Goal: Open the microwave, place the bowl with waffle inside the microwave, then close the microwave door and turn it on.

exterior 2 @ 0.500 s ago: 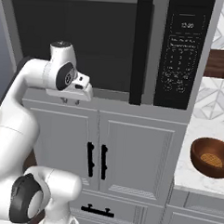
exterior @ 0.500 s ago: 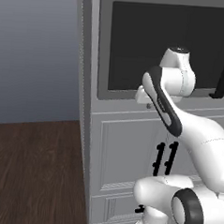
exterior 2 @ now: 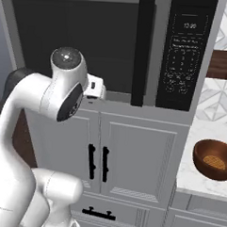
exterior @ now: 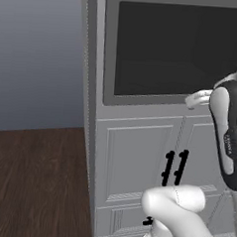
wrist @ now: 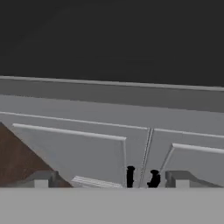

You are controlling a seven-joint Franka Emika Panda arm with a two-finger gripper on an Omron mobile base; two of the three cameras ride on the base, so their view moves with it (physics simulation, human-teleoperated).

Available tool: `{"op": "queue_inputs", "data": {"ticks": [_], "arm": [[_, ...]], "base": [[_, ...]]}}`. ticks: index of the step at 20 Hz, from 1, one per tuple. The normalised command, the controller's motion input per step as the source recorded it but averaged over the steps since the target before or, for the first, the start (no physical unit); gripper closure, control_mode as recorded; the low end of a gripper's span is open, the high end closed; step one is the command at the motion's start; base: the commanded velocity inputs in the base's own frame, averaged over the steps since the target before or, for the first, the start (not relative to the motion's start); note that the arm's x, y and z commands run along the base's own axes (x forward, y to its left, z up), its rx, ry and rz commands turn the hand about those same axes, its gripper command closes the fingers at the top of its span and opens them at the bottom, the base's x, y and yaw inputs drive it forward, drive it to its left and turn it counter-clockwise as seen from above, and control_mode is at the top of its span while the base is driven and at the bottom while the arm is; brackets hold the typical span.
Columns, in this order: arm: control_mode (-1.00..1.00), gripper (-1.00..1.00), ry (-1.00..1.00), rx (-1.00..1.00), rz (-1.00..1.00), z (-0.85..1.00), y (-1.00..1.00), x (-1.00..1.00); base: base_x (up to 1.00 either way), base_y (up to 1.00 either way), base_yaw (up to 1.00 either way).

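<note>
Two grey cabinet doors (exterior: 152,162) with black handles (exterior: 174,167) are sitting below the microwave (exterior: 174,54) in the left base view, where the appliance's dark glass front is facing the robot and the microwave door (exterior: 141,99) is lying flush and closed. The white arm (exterior: 229,132) is rising at the right edge, its wrist reaching toward the lower grey frame of the door. A dark wooden floor (exterior: 32,185) is stretching away to the left.

Moving to the right base view, the arm (exterior 2: 44,112) is bending up from the lower left, its hand hovering just in front of the bottom edge of the door glass (exterior 2: 76,42). The long black bar handle (exterior 2: 143,51) is standing upright between the glass and the dark control panel (exterior 2: 184,53). To the right, the bowl (exterior 2: 213,159) is resting on the pale counter (exterior 2: 199,138), well apart from the hand, with a waffle (exterior 2: 213,162) showing inside it.

Looking along the hand, the gripper (wrist: 111,179) is standing wide open and holding nothing, its two finger tips (wrist: 41,179) showing far apart at the bottom. Ahead, the dark glass is filling the upper part, the grey door frame (wrist: 109,94) is running beneath it, and the cabinet doors are lying lower down.
</note>
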Motion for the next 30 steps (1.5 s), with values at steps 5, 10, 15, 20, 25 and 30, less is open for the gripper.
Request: {"op": "queue_inputs", "data": {"ticks": [5,10,15,20,25,30], "arm": [[-1.0,-1.0,-0.68,0.0,0.15,0.51,-0.66,-0.74],[-1.0,-1.0,-0.02,0.01,0.01,0.01,-0.25,-0.06],[-1.0,-1.0,0.0,0.06,0.0,0.15,-0.36,0.02],[-1.0,-1.0,0.12,0.1,-0.07,0.49,-0.5,0.16],[-1.0,-1.0,0.19,0.0,-0.1,0.23,-0.2,0.2],[-1.0,-1.0,0.02,0.01,-0.08,0.0,-0.24,0.24]], "base": [[0.0,0.0,0.0],[0.0,0.0,0.0],[0.0,0.0,0.0],[0.0,0.0,0.0],[0.0,0.0,0.0],[0.0,0.0,0.0]]}}
